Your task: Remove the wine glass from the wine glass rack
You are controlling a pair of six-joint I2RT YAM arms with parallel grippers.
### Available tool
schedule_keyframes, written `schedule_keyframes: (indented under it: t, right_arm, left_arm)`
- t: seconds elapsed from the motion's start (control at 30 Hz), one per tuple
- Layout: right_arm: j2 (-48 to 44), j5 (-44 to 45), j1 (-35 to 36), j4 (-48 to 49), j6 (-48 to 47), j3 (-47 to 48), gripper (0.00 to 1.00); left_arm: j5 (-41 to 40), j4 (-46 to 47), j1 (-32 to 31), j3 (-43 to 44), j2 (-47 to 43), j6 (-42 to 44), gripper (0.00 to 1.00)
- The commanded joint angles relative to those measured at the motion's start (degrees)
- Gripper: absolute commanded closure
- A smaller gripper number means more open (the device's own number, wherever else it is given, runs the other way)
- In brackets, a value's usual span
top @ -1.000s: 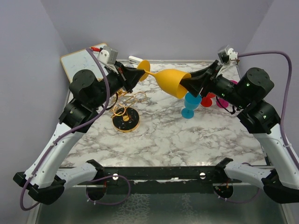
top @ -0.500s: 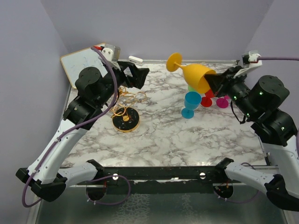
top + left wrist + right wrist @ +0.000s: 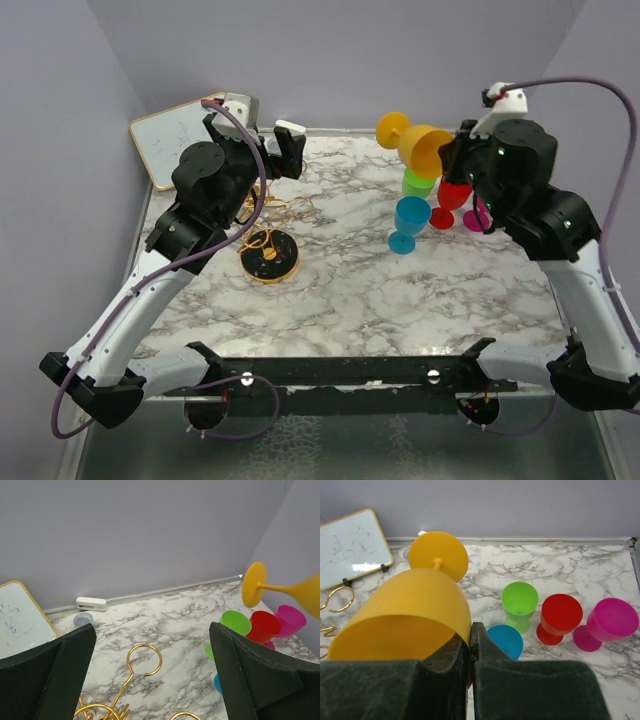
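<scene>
The grey and white marble table (image 3: 340,275) comes first, closest to the arms. On its left side stands the gold wire wine glass rack with a round black base (image 3: 268,255). Nothing hangs on its gold loops now.

Just above and behind the rack is the left gripper (image 3: 281,152). A second ago it was pinching the foot end of the glass. Now its two black fingers are spread wide, it holds nothing, and it has pulled back.

On the right side is a small blue plastic cup on a stem (image 3: 409,222). Behind it stand a green one (image 3: 418,182), a red one (image 3: 452,200) and a pink one (image 3: 478,213).

Up in the air over those cups is the orange plastic wine glass (image 3: 420,145). It lies tipped on its side with its round foot pointing to the back wall. The right gripper (image 3: 470,635) is squeezed tight on the rim of its bowl. It has carried the glass over from the middle of the table.

So the glass is off the rack, and only one arm has it now. I think putting it down safely is what is left.

A white board with a gold frame (image 3: 175,135) leans in the far left corner.
</scene>
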Motion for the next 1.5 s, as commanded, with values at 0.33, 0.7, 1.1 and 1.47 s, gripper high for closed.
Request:
schedule_keyframes:
  t: [0.33, 0.7, 1.1, 1.47]
  right_arm:
    - [22.42, -13.75, -11.72, -8.93, 13.48, 25.22, 0.99]
    - [16.71, -14.36, -32.26, -17.94, 20.02, 18.94, 0.99]
    - [-0.63, -14.31, -33.12, -26.42, 26.65, -5.10, 0.99]
    - [0.81, -13.31, -33.12, -22.13, 29.86, -21.57, 0.99]
  left_arm:
    - [-3.36, 5.06, 0.21, -6.20, -3.81, 2.24, 0.01]
    - [-4.75, 5.55, 0.96, -8.18, -5.88, 2.33, 0.01]
    - [0.51, 4.88, 3.63, -7.78, -4.58, -1.06, 0.01]
    - [-0.78, 6.37, 5.60, -10.94, -6.99, -2.25, 0.02]
